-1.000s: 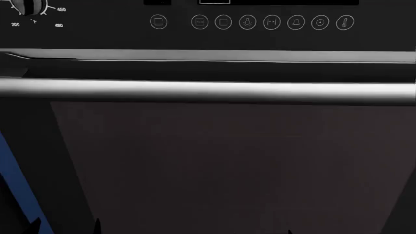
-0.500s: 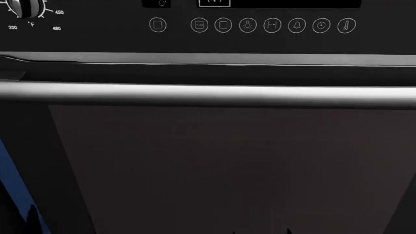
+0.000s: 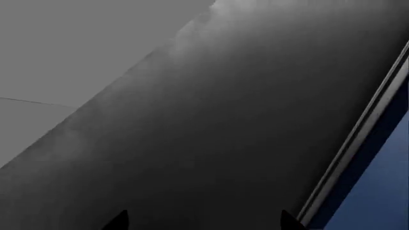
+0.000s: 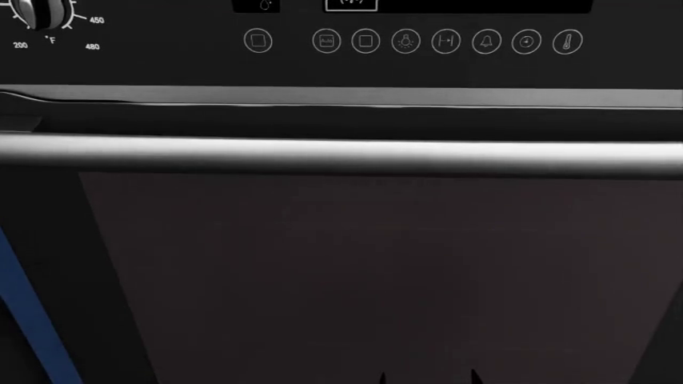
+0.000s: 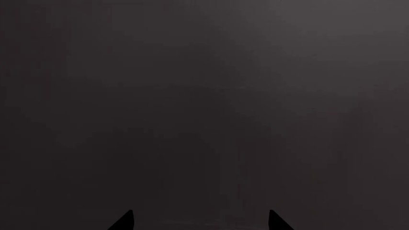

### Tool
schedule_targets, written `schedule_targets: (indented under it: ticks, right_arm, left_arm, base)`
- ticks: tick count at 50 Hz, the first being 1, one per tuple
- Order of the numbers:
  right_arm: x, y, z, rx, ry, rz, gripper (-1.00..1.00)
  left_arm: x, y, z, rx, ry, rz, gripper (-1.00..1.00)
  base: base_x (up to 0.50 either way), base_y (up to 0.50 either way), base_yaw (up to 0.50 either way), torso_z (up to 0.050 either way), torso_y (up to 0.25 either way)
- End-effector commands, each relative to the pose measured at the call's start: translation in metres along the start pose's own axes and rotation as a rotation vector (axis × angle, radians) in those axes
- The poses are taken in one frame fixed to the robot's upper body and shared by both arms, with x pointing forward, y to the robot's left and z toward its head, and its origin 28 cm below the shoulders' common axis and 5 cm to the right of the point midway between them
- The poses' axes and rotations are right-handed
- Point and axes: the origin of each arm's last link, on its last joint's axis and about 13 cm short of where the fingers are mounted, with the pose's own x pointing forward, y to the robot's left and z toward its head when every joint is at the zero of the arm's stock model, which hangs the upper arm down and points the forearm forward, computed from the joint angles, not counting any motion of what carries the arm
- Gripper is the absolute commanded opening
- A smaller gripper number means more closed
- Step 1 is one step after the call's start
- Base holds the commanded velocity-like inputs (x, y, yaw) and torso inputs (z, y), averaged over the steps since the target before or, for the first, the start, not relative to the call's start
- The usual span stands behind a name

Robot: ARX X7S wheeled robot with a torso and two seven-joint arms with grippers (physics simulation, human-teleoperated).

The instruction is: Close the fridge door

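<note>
No fridge door can be made out for certain in any view. A black glass oven door [image 4: 363, 272] with a horizontal silver bar [image 4: 341, 154] fills the head view. My right gripper [image 5: 199, 220] is open and empty, its fingertips [image 4: 473, 376] just in front of that dark glass. My left gripper [image 3: 204, 220] is also open and empty. It faces a dark glossy panel [image 3: 211, 129] with a silver-grey edge [image 3: 357, 139]; I cannot tell whether this panel is the fridge door.
Oven touch icons [image 4: 405, 41] and a temperature knob [image 4: 37, 12] sit above the bar. A blue strip [image 4: 21, 304] runs down the head view's lower left and shows past the panel's edge [image 3: 383, 191]. A grey surface [image 3: 70, 52] lies beyond the panel.
The oven has slid slightly down in the head view. The left fingertips have left its lower-left corner, and the right fingertips show slightly more at the bottom edge.
</note>
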Motion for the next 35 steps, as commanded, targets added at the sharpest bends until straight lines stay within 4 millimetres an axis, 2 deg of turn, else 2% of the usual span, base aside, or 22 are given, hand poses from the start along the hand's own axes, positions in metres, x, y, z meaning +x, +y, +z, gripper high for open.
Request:
schedule_targets:
  ticks: [1,7,12,14,15,16,19,23,24,25,26,28,30,35]
  right_arm:
    - [0.000,0.001,0.001,0.011,-0.002,-0.006,1.00]
    - [0.001,0.000,0.002,0.012,-0.003,-0.008,1.00]
    - [0.000,0.000,0.001,0.011,-0.002,-0.009,1.00]
    - [0.000,0.000,0.001,0.010,-0.001,-0.008,1.00]
    - [-0.001,-0.001,0.001,0.009,-0.001,-0.007,1.00]
    - [-0.001,-0.001,0.001,0.009,0.000,-0.006,1.00]
    - [-0.003,-0.001,0.002,0.005,0.002,-0.001,1.00]
    - [-0.005,-0.001,0.002,0.003,0.003,0.003,1.00]
    - [-0.005,-0.002,0.003,0.004,0.003,0.001,1.00]
    - [-0.005,-0.002,0.003,0.006,0.002,0.000,1.00]
    - [-0.005,-0.002,0.003,0.008,0.001,-0.001,1.00]
    - [-0.005,0.000,0.004,0.004,-0.001,0.004,1.00]
    - [-0.004,0.000,0.004,0.003,0.000,0.005,1.00]
    - [-0.003,0.000,0.004,0.000,0.002,0.005,1.00]
  left_arm:
    - [0.036,0.020,0.032,-0.036,-0.071,0.178,1.00]
    - [0.064,0.016,0.055,-0.025,-0.145,0.214,1.00]
    - [0.061,0.001,0.055,-0.002,-0.154,0.121,1.00]
    - [0.047,-0.009,0.051,0.017,-0.144,0.023,1.00]
    - [0.031,-0.018,0.048,0.037,-0.138,-0.079,1.00]
    - [0.023,-0.022,0.046,0.049,-0.135,-0.133,1.00]
    - [-0.024,-0.038,0.037,0.057,-0.092,-0.362,1.00]
    - [-0.068,-0.042,0.030,0.045,-0.042,-0.541,1.00]
    - [-0.089,-0.042,0.025,0.073,-0.009,-0.665,1.00]
    - [-0.098,-0.040,0.023,0.077,0.002,-0.727,1.00]
    - [-0.119,-0.036,0.015,0.120,0.049,-0.847,1.00]
    - [-0.139,-0.030,0.003,0.148,0.098,-0.921,1.00]
    - [-0.146,-0.027,-0.007,0.152,0.113,-0.924,1.00]
    - [-0.142,-0.027,-0.023,0.150,0.153,-0.885,1.00]
  base:
    - [0.00,0.00,0.00,0.000,0.000]
    - [0.00,0.00,0.00,0.000,0.000]
    - [0.00,0.00,0.00,0.000,0.000]
    - [0.00,0.00,0.00,0.000,0.000]
    - [0.00,0.00,0.00,0.000,0.000]
    - [0.00,0.00,0.00,0.000,0.000]
    - [0.00,0.00,0.00,0.000,0.000]
    - [0.00,0.00,0.00,0.000,0.000]
    - [0.00,0.00,0.00,0.000,0.000]
    - [0.00,0.00,0.00,0.000,0.000]
    - [0.00,0.00,0.00,0.000,0.000]
    - [0.00,0.00,0.00,0.000,0.000]
    - [0.00,0.00,0.00,0.000,0.000]
    - [0.00,0.00,0.00,0.000,0.000]
